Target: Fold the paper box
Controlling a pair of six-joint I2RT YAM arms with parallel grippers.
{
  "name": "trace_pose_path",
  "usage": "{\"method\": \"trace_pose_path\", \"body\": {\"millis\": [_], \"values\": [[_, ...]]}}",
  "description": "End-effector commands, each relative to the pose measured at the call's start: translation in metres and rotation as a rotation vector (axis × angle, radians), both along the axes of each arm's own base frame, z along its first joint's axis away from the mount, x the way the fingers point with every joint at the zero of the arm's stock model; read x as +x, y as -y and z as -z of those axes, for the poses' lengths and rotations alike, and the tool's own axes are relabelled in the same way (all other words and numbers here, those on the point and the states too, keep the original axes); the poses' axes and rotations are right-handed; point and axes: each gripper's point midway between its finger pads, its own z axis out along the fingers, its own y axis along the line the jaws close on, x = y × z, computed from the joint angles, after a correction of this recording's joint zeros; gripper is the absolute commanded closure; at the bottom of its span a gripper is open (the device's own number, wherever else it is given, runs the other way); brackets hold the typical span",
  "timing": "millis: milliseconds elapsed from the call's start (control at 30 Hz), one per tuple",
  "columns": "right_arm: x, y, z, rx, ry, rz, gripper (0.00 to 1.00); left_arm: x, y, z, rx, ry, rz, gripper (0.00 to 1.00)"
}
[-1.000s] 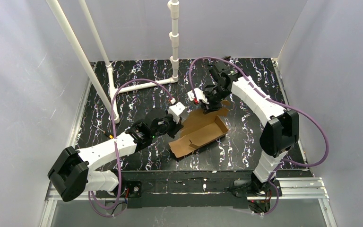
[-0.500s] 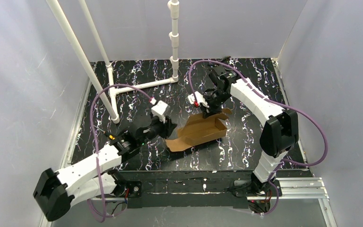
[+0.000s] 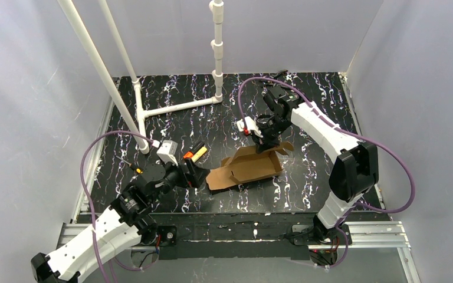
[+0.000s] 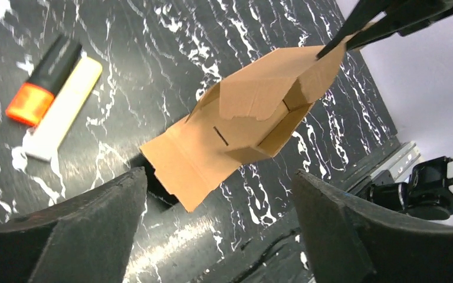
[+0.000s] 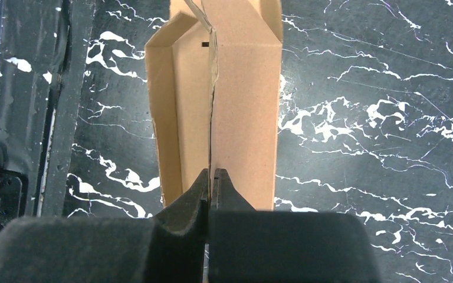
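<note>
Near the middle of the desk (image 3: 307,106), my right gripper (image 5: 211,177) is pinched shut on an upright panel at the far end of the paper box (image 3: 248,168), which lies half-formed. My left gripper (image 3: 196,172) hangs wide open left of it, holding nothing. I'd hold that pinch firm and bring the left squarely against the loose wall, avoiding the marker (image 4: 44,79) and yellow stick (image 4: 65,109).

we see the paper box (image 5: 248,106) half-formed, our right gripper (image 5: 211,178) clamped on the box's far upright panel edge, marbled black table (image 5: 377,88) under the box
</note>
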Motion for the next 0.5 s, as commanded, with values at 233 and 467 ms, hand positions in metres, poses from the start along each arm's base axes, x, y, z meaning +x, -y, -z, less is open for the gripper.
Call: {"method": "trace_pose_path", "body": {"millis": [233,467], "values": [[-0.007,-0.002,-0.017,0.040,-0.005,0.049,0.99,0.016,0.005,0.052,-0.040,-0.174,-0.131,0.46],[0.012,-0.007,-0.015,0.032,0.013,0.159,0.91,0.042,0.028,0.059,0.147,-0.162,-0.054,0.47]]}}
